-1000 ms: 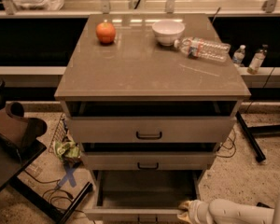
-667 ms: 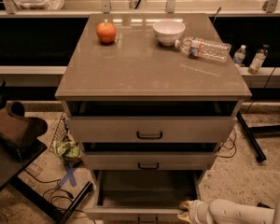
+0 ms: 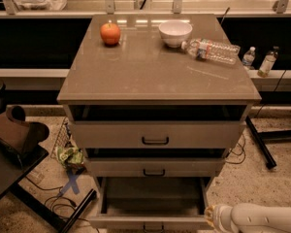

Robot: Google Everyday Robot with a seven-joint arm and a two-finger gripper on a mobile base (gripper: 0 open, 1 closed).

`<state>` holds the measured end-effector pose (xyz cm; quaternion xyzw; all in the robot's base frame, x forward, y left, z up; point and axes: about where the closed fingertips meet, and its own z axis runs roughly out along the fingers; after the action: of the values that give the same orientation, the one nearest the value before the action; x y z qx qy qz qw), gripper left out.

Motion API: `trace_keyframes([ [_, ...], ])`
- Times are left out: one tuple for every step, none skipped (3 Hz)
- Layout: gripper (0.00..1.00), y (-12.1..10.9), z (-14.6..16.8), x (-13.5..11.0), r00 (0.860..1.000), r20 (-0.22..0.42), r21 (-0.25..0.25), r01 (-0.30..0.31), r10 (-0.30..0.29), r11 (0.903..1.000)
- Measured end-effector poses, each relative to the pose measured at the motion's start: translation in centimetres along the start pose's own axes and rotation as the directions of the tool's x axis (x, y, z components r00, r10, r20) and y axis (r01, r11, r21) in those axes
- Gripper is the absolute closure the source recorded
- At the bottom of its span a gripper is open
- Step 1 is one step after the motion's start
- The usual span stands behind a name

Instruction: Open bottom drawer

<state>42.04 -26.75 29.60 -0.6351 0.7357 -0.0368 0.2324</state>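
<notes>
Bottom drawer [image 3: 136,222] pulled out at cabinet base, front panel near lower edge of view. Surface [image 3: 155,76] carries orange fruit [image 3: 110,33], white bowl [image 3: 175,33], plastic bottle [image 3: 211,50] lying on side. Speckled floor, cables at left. Hand [image 3: 212,216] low right, just beside drawer's right front corner; open or closed, cannot tell.
</notes>
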Motion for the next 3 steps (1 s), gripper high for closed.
trace_keyframes([
  [1.00, -0.4, 0.1, -0.2, 1.000, 0.005, 0.005, -0.001, 0.001, 1.0000],
  [1.00, -0.4, 0.8, -0.7, 1.000, 0.018, 0.018, 0.004, -0.005, 0.9998],
  [1.00, -1.1, 3.2, -1.8, 0.999, 0.050, 0.044, 0.013, -0.015, 0.9989],
])
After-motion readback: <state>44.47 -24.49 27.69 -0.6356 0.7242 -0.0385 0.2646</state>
